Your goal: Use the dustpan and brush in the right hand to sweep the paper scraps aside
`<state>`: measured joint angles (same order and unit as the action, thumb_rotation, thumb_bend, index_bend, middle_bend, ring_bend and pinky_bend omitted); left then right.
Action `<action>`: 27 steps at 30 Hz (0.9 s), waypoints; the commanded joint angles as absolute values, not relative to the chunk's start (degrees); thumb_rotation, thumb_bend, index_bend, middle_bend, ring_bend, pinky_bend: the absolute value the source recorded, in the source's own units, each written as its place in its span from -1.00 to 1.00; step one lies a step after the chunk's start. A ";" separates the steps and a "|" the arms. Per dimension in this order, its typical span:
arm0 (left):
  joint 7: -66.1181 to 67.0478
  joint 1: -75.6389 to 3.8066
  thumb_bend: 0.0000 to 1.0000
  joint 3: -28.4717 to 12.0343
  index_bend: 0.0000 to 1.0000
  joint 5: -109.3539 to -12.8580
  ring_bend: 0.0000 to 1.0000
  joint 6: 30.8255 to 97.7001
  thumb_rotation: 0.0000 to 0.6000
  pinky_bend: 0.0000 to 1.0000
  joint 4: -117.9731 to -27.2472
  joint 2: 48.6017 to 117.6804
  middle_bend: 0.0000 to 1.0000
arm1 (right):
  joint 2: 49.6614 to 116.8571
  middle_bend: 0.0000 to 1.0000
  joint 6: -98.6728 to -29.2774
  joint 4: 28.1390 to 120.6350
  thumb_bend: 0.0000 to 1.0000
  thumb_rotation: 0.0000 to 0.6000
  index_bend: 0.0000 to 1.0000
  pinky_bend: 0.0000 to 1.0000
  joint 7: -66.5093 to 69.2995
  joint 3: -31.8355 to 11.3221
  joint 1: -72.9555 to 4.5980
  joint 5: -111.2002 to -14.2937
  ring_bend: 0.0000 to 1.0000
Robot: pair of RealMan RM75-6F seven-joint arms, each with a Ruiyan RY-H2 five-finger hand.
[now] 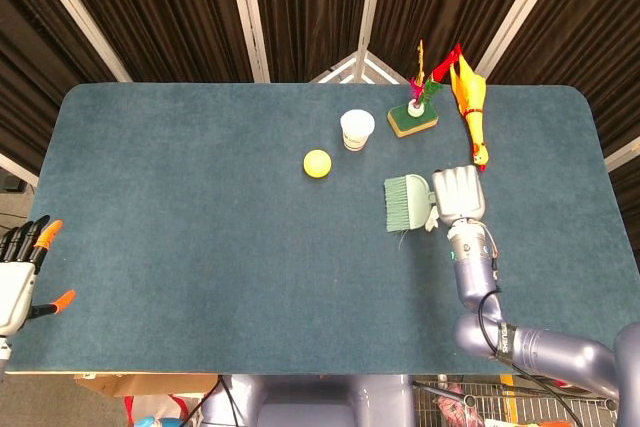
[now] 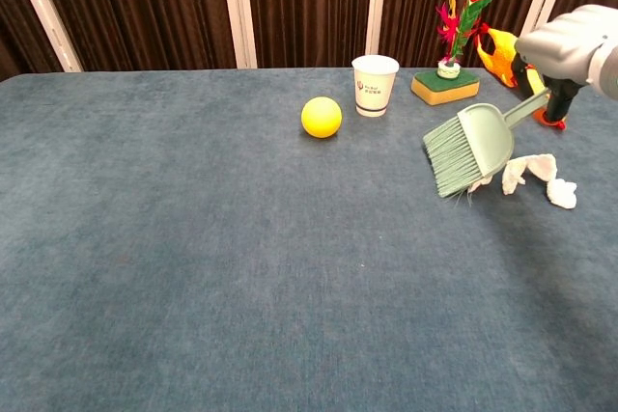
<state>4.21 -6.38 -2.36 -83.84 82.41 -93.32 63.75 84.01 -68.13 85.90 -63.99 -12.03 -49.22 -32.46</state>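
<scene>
The left hand [image 1: 18, 272] hovers at the table's near left corner, fingers apart, holding nothing. The right hand [image 1: 458, 194] grips the handle of the pale green plastic dustpan and brush [image 2: 470, 147], held out to its left. The crumpled white paper scraps [image 2: 537, 175] lie beneath and just beside the brush. Beyond the right hand lie a yellow rubber chicken [image 1: 469, 107], a white paper cup [image 1: 357, 129] and a yellow ball [image 1: 317, 163].

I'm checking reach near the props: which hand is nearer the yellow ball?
Right. The right hand, holding the brush, is just right of and slightly nearer than the ball. The left hand sits at the table's near left edge.
</scene>
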 commanded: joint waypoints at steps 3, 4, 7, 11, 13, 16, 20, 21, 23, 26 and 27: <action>4.19 -6.36 -1.00 -2.29 -1.00 -84.03 -1.00 82.49 1.00 -0.96 -93.43 63.68 -1.00 | 82.94 0.86 -69.26 84.48 0.24 1.00 0.55 0.66 -65.25 -10.58 -48.51 -31.82 0.94; 4.22 -6.35 -1.00 -2.26 -1.00 -84.10 -1.00 82.54 1.00 -0.96 -93.45 63.67 -1.00 | 82.64 0.86 -69.45 84.40 0.24 1.00 0.55 0.66 -65.40 -10.38 -48.35 -31.78 0.94; 4.42 -6.26 -1.00 -2.20 -1.00 -84.32 -1.00 82.82 1.00 -0.96 -93.52 63.74 -1.00 | 80.19 0.86 -70.46 84.70 0.24 1.00 0.55 0.66 -65.78 -8.97 -47.02 -32.05 0.94; 4.68 -6.21 -1.00 -2.21 -1.00 -84.41 -1.00 83.04 1.00 -0.96 -93.52 63.83 -1.00 | 77.36 0.86 -71.65 85.22 0.24 1.00 0.55 0.66 -67.63 -6.71 -45.98 -33.19 0.94; 4.86 -6.20 -1.00 -2.21 -1.00 -84.50 -1.00 83.14 1.00 -0.96 -93.48 63.92 -1.00 | 76.15 0.86 -72.31 85.40 0.24 1.00 0.55 0.66 -67.94 -6.05 -45.46 -33.73 0.94; 5.31 -6.22 -1.00 -2.14 -1.00 -84.67 -1.00 83.22 1.00 -0.96 -93.49 64.09 -1.00 | 73.65 0.86 -73.41 85.95 0.24 1.00 0.55 0.66 -68.34 -5.08 -44.21 -33.73 0.94; 5.57 -6.12 -1.00 -2.17 -1.00 -84.72 -1.00 83.52 1.00 -0.96 -93.51 64.28 -1.00 | 70.85 0.86 -74.25 86.53 0.24 1.00 0.55 0.66 -68.54 -4.14 -43.16 -34.64 0.94; 5.63 -6.11 -1.00 -2.17 -1.00 -84.69 -1.00 83.53 1.00 -0.96 -93.49 64.30 -1.00 | 70.34 0.86 -74.47 86.69 0.24 1.00 0.55 0.66 -68.36 -4.15 -42.97 -34.84 0.94; 5.72 -6.11 -1.00 -2.15 -1.00 -84.63 -1.00 83.46 1.00 -0.96 -93.48 64.37 -1.00 | 69.17 0.86 -75.03 87.26 0.24 1.00 0.55 0.66 -67.82 -4.44 -42.67 -35.37 0.94; 5.87 -6.14 -1.00 -2.20 -1.00 -84.60 -1.00 83.49 1.00 -0.96 -93.45 64.45 -1.00 | 67.75 0.86 -75.90 88.71 0.24 1.00 0.55 0.66 -66.51 -5.32 -42.51 -36.51 0.94; 5.90 -6.14 -1.00 -2.21 -1.00 -84.61 -1.00 83.51 1.00 -0.96 -93.44 64.47 -1.00 | 67.29 0.86 -76.16 89.41 0.24 1.00 0.55 0.66 -65.92 -5.74 -42.52 -36.98 0.94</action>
